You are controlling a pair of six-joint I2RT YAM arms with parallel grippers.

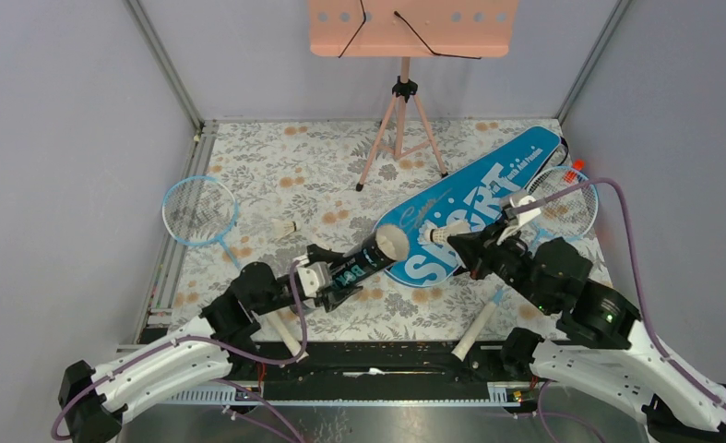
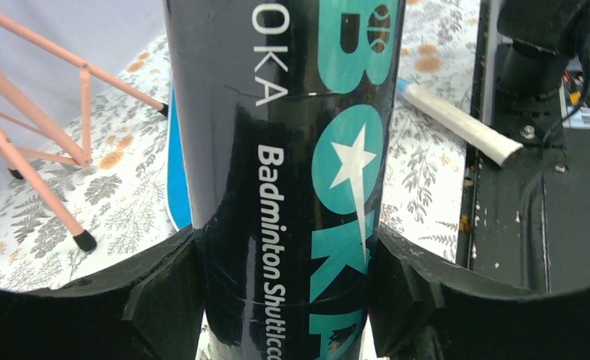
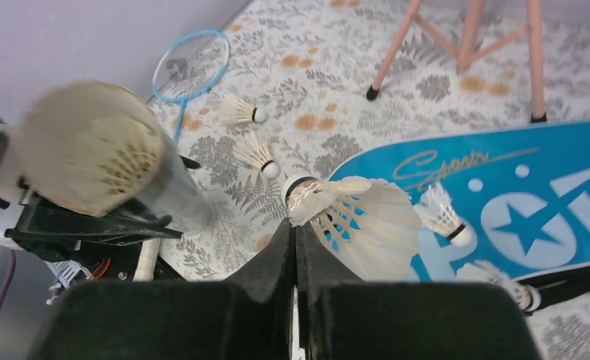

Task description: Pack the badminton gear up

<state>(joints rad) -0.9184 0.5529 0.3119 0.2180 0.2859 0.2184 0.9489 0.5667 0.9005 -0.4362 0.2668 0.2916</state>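
My left gripper (image 1: 340,275) is shut on the black tube (image 1: 368,258); its fingers (image 2: 157,292) press both sides of the tube (image 2: 292,150), which is tilted with its open mouth (image 3: 89,146) facing right. My right gripper (image 3: 295,225) is shut on the feathers of a white shuttlecock (image 3: 351,217), held just right of the tube's mouth, over the blue SPORT bag (image 1: 474,194). Two shuttlecocks (image 3: 239,111) (image 3: 256,154) lie on the floral cloth and two more (image 3: 441,214) on the bag. One light-blue racket (image 1: 199,209) lies far left and another (image 1: 562,198) beside the bag.
A pink tripod stand (image 1: 400,120) rises at the back centre, one leg (image 2: 37,172) well behind the tube. White racket handles (image 1: 474,332) (image 1: 280,332) reach toward the near black rail. Grey walls enclose the table on three sides.
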